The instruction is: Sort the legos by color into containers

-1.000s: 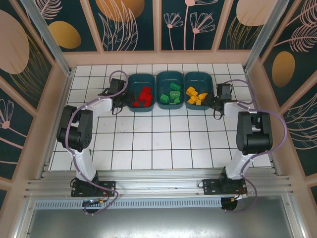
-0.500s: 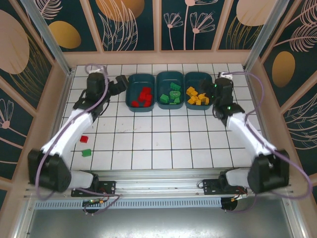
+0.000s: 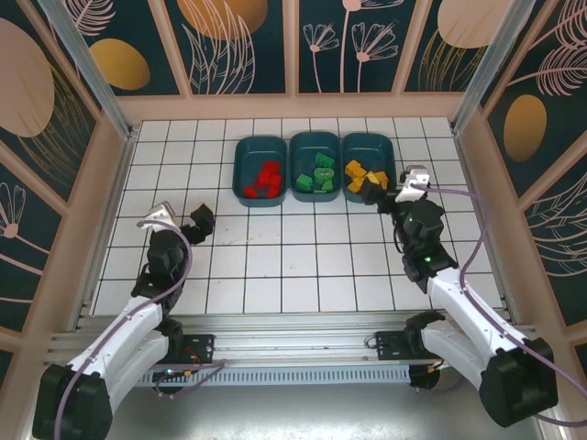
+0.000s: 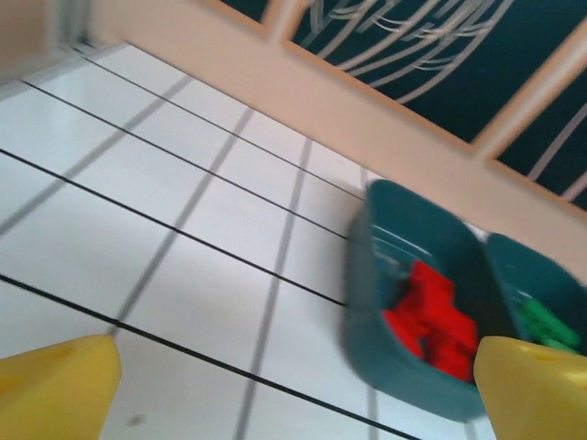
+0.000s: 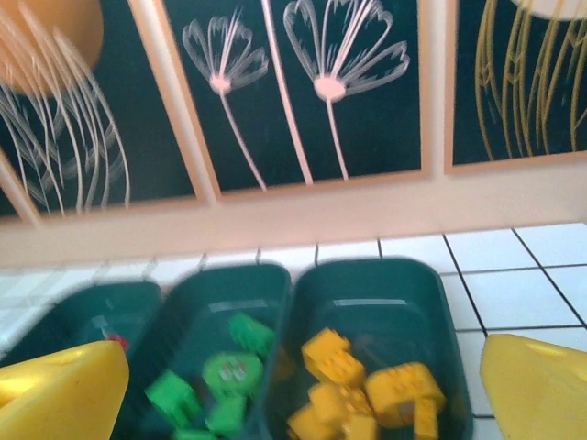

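Both arms have swung back toward me: the left gripper (image 3: 197,220) now sits at nine o'clock and the right gripper (image 3: 374,191) at two, each with fingers spread and empty. The legos lie sorted in the three containers (image 3: 312,137) at twelve: red bricks (image 3: 266,180), green bricks (image 3: 318,174), yellow bricks (image 3: 362,177). My right fingers are raised well above the height of the yellow tub (image 3: 367,137); I reckon a careless low sweep could clip it and spill bricks.
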